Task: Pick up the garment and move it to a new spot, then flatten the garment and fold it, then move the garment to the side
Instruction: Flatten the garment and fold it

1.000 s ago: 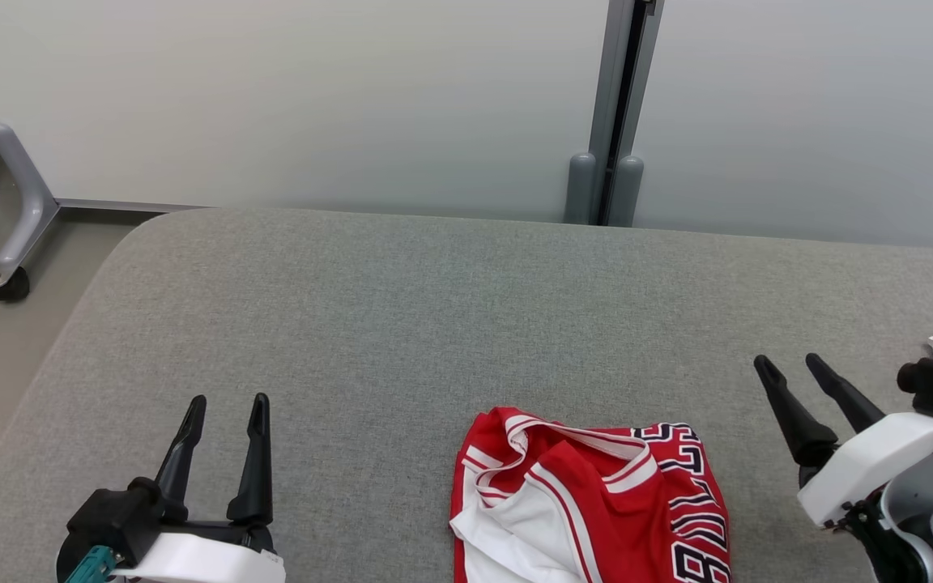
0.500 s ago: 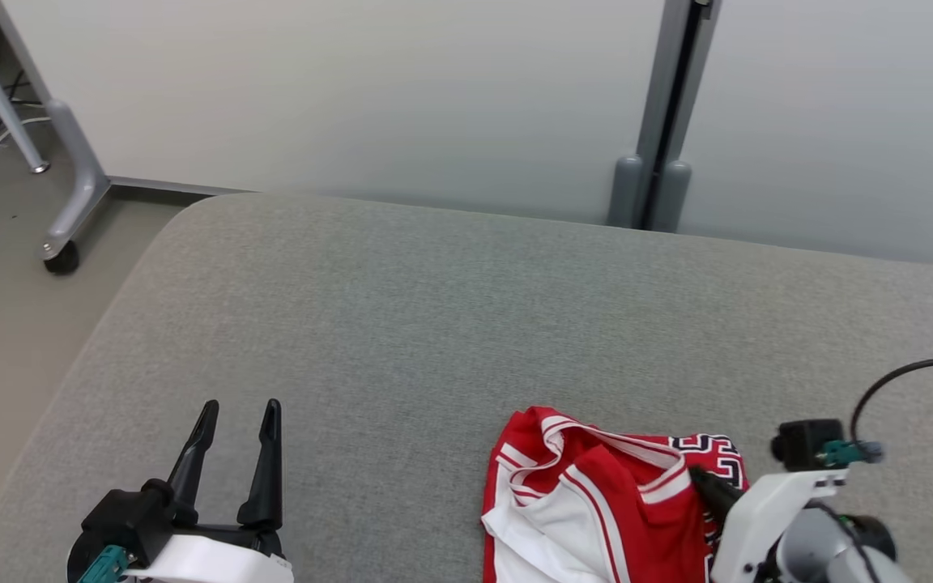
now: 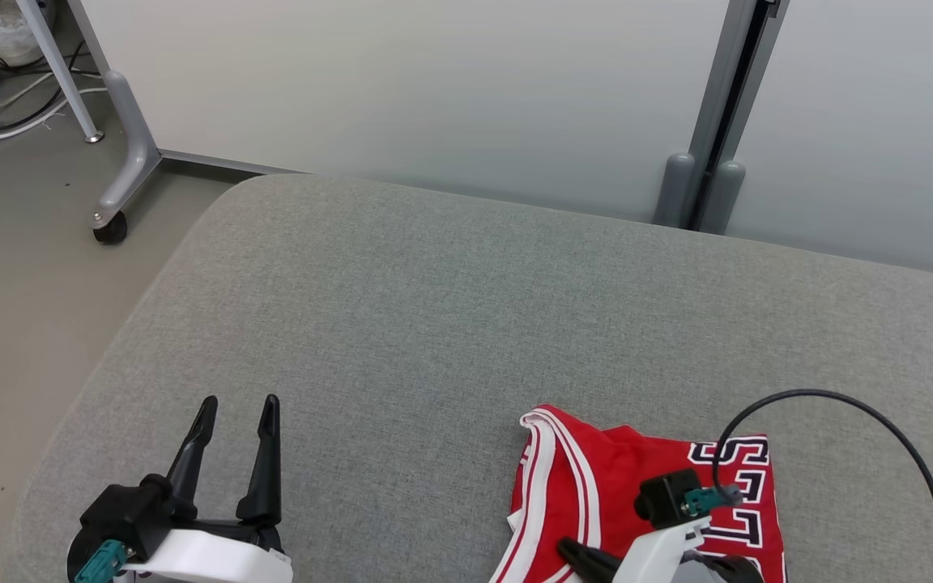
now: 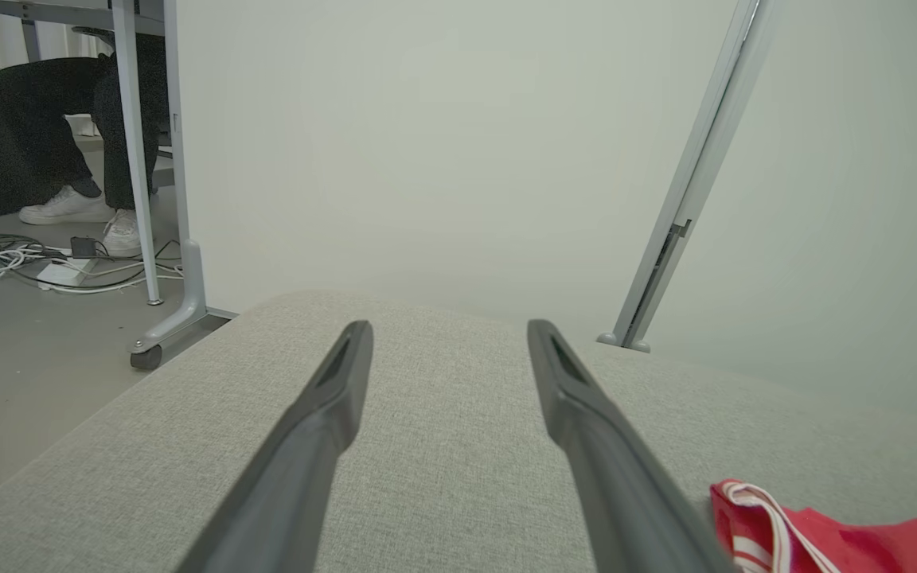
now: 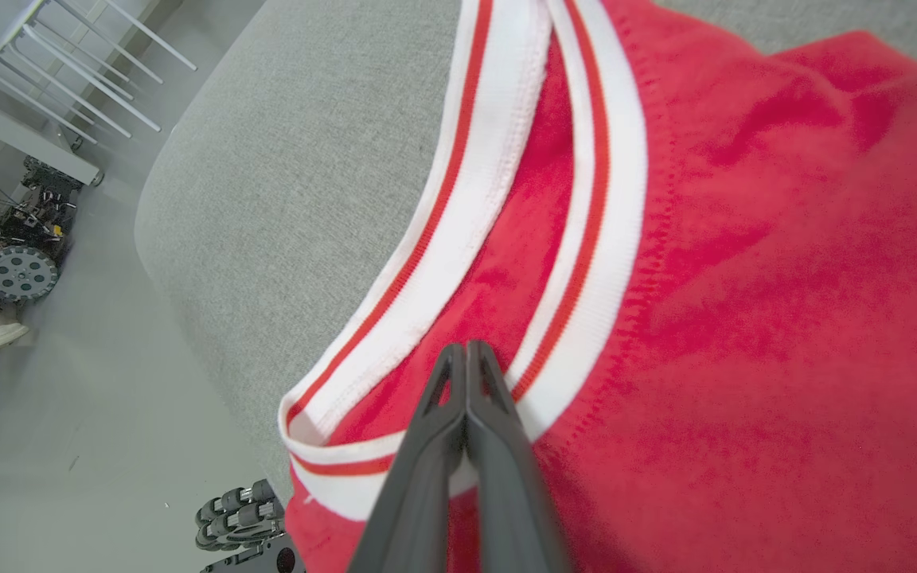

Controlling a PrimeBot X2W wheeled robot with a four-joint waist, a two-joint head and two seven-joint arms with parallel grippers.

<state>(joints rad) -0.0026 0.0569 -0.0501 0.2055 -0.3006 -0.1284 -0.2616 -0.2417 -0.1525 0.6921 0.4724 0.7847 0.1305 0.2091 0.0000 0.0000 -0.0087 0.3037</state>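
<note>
The right end effector [image 5: 466, 350] is clenched on the red jersey [image 3: 620, 470]; the left end effector [image 3: 240, 402] hovers released above the desk [image 3: 434, 308].

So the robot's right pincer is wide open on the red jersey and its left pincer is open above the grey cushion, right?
Not quite. The right pincer is shut, not wide open: the right wrist view shows its two fingers pressed together on the red jersey, by the white trim. The rest holds: the left pincer is open above the grey cushion.
</note>
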